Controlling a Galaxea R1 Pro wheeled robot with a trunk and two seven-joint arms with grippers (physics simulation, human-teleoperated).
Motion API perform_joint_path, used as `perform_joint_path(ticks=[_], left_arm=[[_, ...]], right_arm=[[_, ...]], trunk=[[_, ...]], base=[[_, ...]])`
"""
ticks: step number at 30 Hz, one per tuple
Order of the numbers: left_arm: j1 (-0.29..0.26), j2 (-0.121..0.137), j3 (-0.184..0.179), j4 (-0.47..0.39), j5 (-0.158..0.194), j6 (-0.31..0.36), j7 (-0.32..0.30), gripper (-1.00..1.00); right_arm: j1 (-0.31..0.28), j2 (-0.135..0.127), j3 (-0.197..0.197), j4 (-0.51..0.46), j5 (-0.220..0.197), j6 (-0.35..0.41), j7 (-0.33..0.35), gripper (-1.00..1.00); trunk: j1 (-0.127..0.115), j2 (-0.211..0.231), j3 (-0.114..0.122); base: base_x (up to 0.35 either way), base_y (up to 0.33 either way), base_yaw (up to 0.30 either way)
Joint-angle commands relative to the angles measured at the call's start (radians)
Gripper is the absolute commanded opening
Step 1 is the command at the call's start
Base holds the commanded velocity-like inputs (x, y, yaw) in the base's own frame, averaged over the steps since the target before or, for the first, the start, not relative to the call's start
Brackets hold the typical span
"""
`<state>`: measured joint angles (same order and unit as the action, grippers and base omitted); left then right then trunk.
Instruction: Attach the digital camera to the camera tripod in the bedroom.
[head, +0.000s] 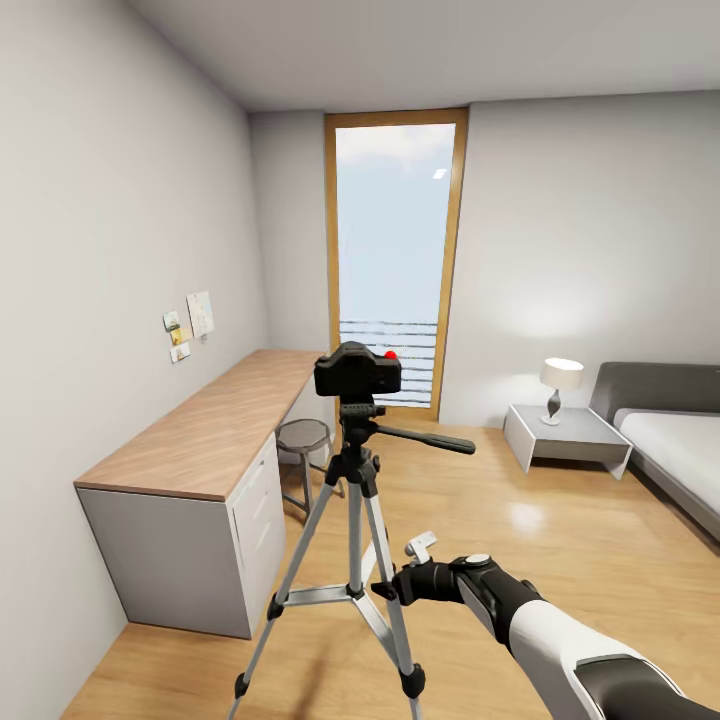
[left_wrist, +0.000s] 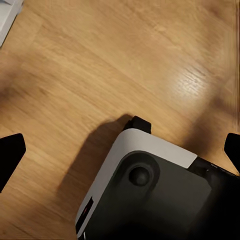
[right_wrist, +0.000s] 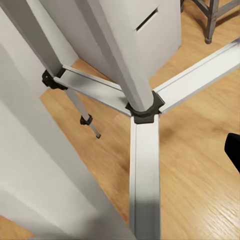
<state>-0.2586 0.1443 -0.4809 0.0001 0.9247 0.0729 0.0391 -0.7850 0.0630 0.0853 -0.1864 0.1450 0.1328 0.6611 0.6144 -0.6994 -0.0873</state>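
Observation:
The digital camera (head: 357, 371), black with a red button, sits on the head of the camera tripod (head: 357, 470). The tripod stands on the bedroom's wood floor, its pan handle (head: 430, 438) pointing right. My right gripper (head: 390, 588) is low, beside the tripod's legs near the centre brace (right_wrist: 144, 107). One black fingertip (right_wrist: 233, 150) shows far out at the side; the jaws are open and hold nothing. My left gripper (left_wrist: 120, 150) is open too and hangs over the floor above my own base (left_wrist: 150, 200). Nothing is between its fingertips (left_wrist: 10, 155).
A long wooden desk (head: 200, 440) with white drawers runs along the left wall, with a round stool (head: 303, 435) by it. A tall window (head: 395, 270) is at the back. At the right are a white nightstand (head: 590, 440), a lamp (head: 560, 385) and a grey bed (head: 680, 450).

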Motion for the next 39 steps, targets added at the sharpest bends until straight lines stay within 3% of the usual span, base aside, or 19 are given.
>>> perform_joint_path(ticks=[1,9,30,39], left_arm=[[-0.001,-0.001,-0.008,0.000,0.008,0.002,0.002,1.00],[-0.001,-0.008,-0.008,0.000,0.008,-0.004,0.009,1.00],[-0.001,-0.026,-0.008,0.000,0.008,-0.004,0.010,1.00],[-0.001,-0.026,-0.008,0.000,0.008,-0.004,0.010,1.00]], right_arm=[[0.000,0.000,0.002,-0.002,0.003,0.005,0.002,1.00],[0.000,-0.002,0.002,-0.002,0.004,0.005,0.007,1.00],[0.000,0.000,0.002,-0.002,0.003,0.005,0.000,1.00],[0.000,-0.002,0.002,-0.002,0.000,0.005,0.000,1.00]], trunk=[[0.000,-0.001,-0.002],[0.000,-0.001,-0.002],[0.000,-0.001,-0.002],[0.000,-0.001,-0.002]], base=[[0.000,0.000,0.000],[-0.095,-0.007,0.000],[-0.319,-0.002,0.000],[-0.051,0.000,0.000]])
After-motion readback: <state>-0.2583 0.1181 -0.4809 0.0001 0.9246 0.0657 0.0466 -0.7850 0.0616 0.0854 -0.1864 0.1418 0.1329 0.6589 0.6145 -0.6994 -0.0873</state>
